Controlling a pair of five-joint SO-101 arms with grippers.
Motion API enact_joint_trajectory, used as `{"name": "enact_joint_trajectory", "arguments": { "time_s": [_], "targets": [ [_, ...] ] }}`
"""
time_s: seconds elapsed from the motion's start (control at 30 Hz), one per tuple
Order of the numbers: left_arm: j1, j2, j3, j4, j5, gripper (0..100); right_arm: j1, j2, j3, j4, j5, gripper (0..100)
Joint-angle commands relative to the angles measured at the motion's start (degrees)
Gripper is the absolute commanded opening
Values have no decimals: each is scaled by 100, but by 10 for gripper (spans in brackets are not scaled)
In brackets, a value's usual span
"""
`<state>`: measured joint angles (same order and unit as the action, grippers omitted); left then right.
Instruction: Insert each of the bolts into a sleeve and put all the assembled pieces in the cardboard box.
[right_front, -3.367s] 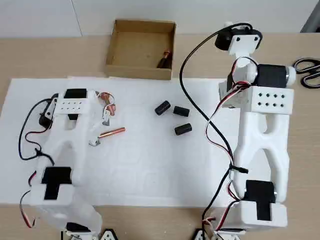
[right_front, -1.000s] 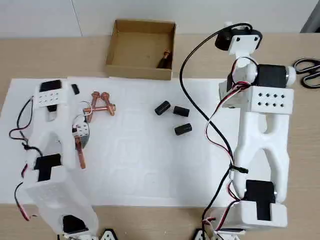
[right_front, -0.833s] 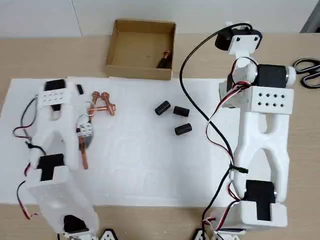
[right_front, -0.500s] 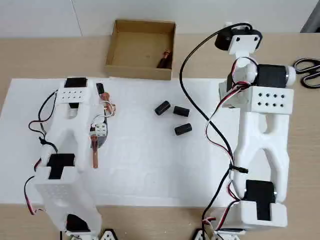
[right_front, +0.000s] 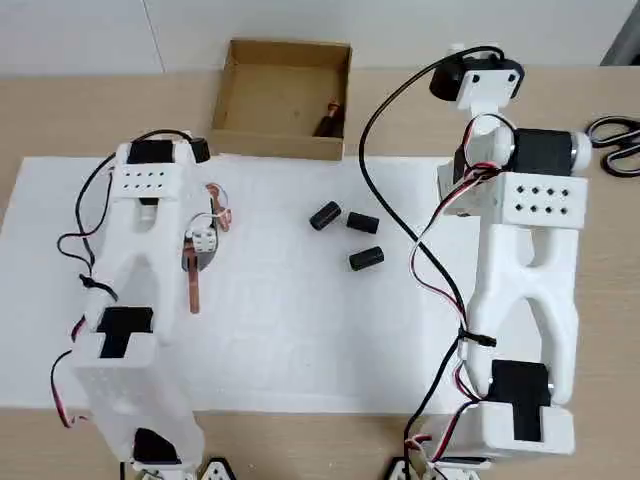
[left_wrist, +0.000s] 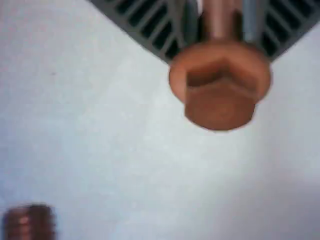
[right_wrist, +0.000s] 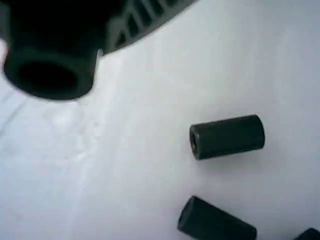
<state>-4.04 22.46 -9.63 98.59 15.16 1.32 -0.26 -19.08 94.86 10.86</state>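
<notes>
Copper bolt (right_front: 193, 290) clamped in the left gripper (right_front: 194, 262), fingers closed tight on the shank, hex head jutting free in the left wrist view. Held over the left part of the white sheet (right_front: 300, 340), long axis running roughly front to back across the table, in line with the left arm (right_front: 135, 260). Black sleeve (right_wrist: 47, 72) apparently pinched in the right gripper (right_wrist: 60, 40), jaws shut around it, open bore facing out in the right wrist view. Bolt and held sleeve well apart, so mating likely to call for bringing both arms toward the middle and lining the shank up with the bore. Three loose sleeves (right_front: 362, 222) lying on their sides on the sheet between the two arms, to the right of the held bolt. More bolts (right_front: 219, 206) on the sheet just beside the left arm, partly hidden by it. Cardboard box (right_front: 275, 146) at the far side, beyond the sheet's edge, one assembled piece (right_front: 328, 118) already inside. Task judged early: most pairs not yet joined.
</notes>
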Motion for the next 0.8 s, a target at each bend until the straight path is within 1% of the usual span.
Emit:
{"name": "enact_joint_trajectory", "arguments": {
  "time_s": [0.0, 0.03, 0.1, 0.13, 0.33, 0.47, 0.77],
  "targets": [
    [88, 97, -286, -273, -105, 6, -31, -374, -264, 22, 9, 7],
    [79, 193, -286, -299, -352, 6, -31, -374, -264, 22, 9, 7],
    [158, 334, -303, -308, -1064, 7, -31, -374, -264, 22, 9, 7],
    [185, 422, -330, -316, -1284, 7, -31, -374, -264, 31, 9, 7],
    [167, 888, -646, -519, -1327, 14, -31, -374, -264, 31, 0, 7],
    [167, 1134, -752, -554, -1327, 74, -31, -374, -264, 31, 0, 7],
    [167, 1240, -778, -642, -1327, 75, -4, -374, -264, 22, 9, 7]
  ]
}}
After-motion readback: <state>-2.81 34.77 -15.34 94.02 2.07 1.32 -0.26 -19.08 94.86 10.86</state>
